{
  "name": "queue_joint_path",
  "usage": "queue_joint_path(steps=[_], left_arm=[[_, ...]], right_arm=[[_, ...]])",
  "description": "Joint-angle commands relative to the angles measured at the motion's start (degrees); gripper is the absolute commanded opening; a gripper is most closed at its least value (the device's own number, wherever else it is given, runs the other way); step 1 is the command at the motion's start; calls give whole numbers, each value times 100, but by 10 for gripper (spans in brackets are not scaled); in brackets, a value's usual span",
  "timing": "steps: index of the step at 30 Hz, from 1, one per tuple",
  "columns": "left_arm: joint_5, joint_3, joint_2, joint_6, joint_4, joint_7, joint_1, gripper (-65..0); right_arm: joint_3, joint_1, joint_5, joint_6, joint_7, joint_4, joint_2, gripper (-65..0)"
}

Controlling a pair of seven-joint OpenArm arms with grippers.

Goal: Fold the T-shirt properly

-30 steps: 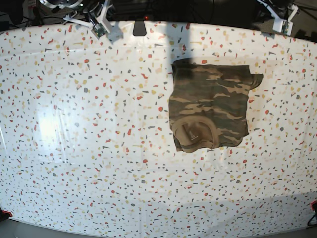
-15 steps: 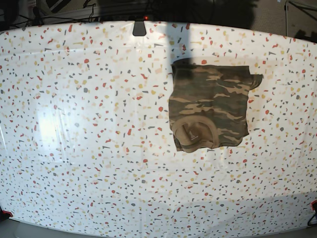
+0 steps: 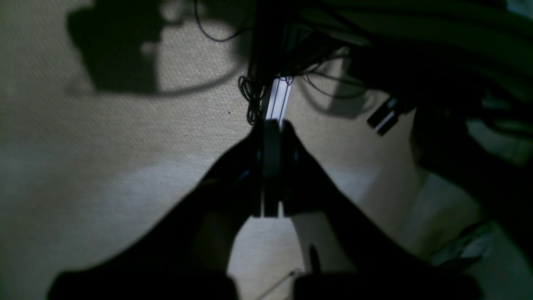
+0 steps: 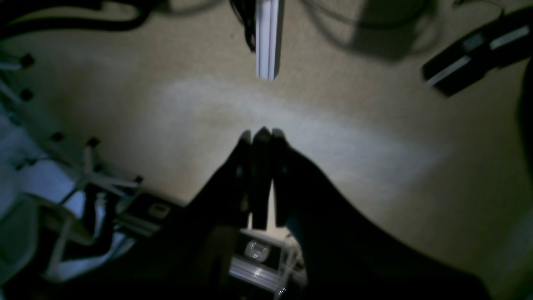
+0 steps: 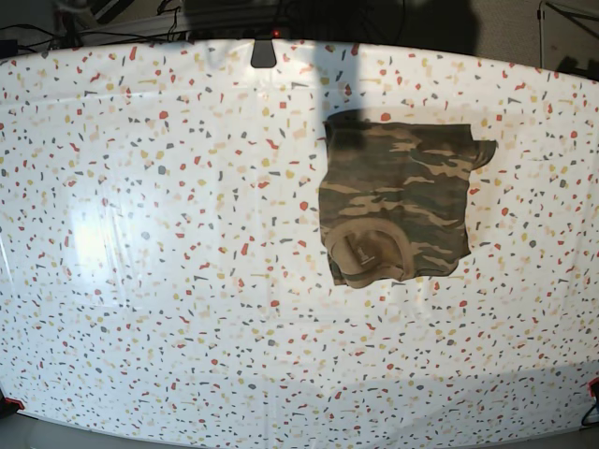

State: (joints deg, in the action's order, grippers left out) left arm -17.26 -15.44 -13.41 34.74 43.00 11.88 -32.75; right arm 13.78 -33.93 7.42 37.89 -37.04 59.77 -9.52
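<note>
The camouflage T-shirt (image 5: 398, 198) lies folded into a rough square on the speckled table (image 5: 168, 281), right of centre, with its tan ribbed collar (image 5: 372, 251) at the near edge. Neither gripper shows in the base view. My left gripper (image 3: 270, 137) is shut and empty, hanging over beige carpet off the table. My right gripper (image 4: 260, 137) is shut and empty, also over carpet. The T-shirt is in neither wrist view.
A dark clip (image 5: 263, 53) sits at the table's far edge. In the wrist views I see carpet, a pale aluminium rail (image 3: 277, 98), loose cables (image 3: 250, 96), and chair legs (image 4: 89, 175) at the left.
Both arms, seen at the table's far corners one second ago, have left the base view. The T-shirt has not moved.
</note>
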Motion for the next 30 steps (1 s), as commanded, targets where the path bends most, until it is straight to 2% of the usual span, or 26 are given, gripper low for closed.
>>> queue_joint_path(steps=[1, 4, 8, 13, 16, 23, 30], left_arm=[[-9, -26, -15, 66, -168, -20, 7, -650], [-4, -26, 96, 68, -603, -42, 323, -650], [221, -26, 398, -24, -879, -391, 608, -650], [901, -26, 916, -789, -1069, -398, 933, -650], [1040, -26, 1095, -1165, -1191, -396, 1095, -650], [1043, -26, 1147, -1738, -1591, -411, 1443, -650], [1292, -26, 1145, -1770, -1720, -509, 1497, -650]], right_arm=[[9, 138, 4, 46, 105, -284, -105, -650], [9, 671, 2, 46, 391, -1309, -249, -650], [9, 1292, 2, 46, 533, -2260, -376, -650], [4, 1777, -26, 44, 538, -2732, -330, -650], [-122, 1917, -337, 13, 669, -2848, -269, -650], [-1016, 1934, -404, -656, 1134, -3023, -269, -650], [-1803, 1934, -133, -1012, 1161, -3027, -269, -650]])
